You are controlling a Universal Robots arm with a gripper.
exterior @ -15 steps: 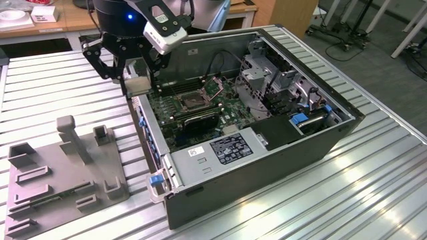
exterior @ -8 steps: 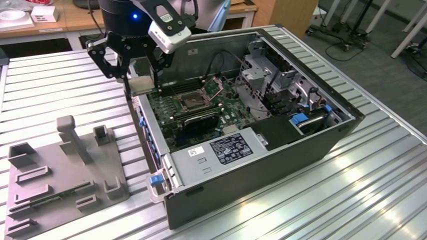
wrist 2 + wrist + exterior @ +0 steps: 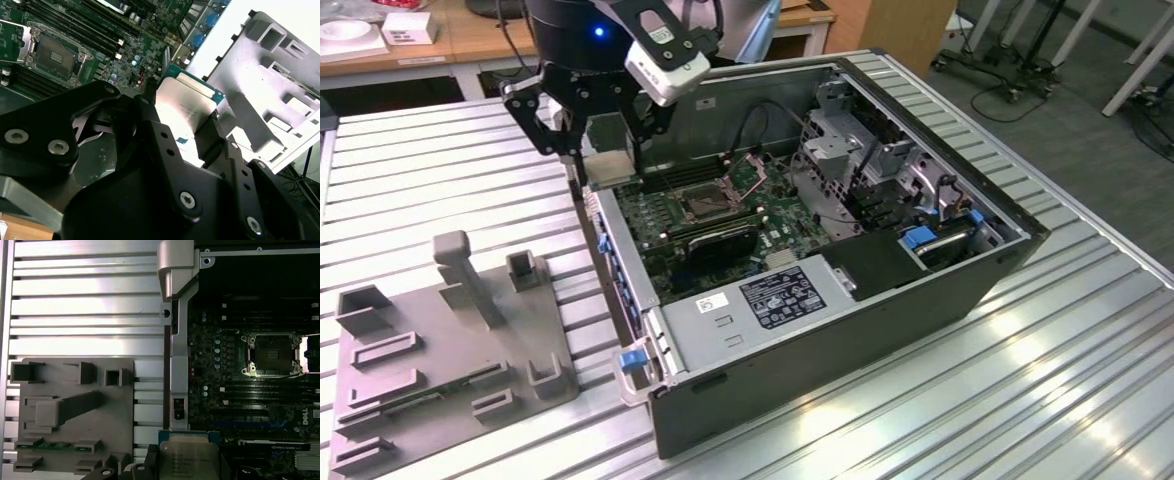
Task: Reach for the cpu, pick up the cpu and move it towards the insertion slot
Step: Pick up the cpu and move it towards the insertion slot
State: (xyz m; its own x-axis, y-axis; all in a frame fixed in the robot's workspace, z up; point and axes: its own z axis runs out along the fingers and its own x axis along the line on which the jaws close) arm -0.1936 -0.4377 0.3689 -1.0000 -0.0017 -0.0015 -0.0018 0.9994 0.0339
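You had the cpu [image 3: 186, 102] pinched between the gripper [image 3: 182, 117] fingers [image 3: 210, 135], held above the open computer case's [image 3: 987, 275] edge, apart from the insertion slot [image 3: 272, 355]; the grey fixture block [image 3: 75, 415] lay beside the case.

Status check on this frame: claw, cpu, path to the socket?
Claw shut on the cpu, held above the open case's edge. Insertion slot empty, lid open. Nothing seen between chip and slot.
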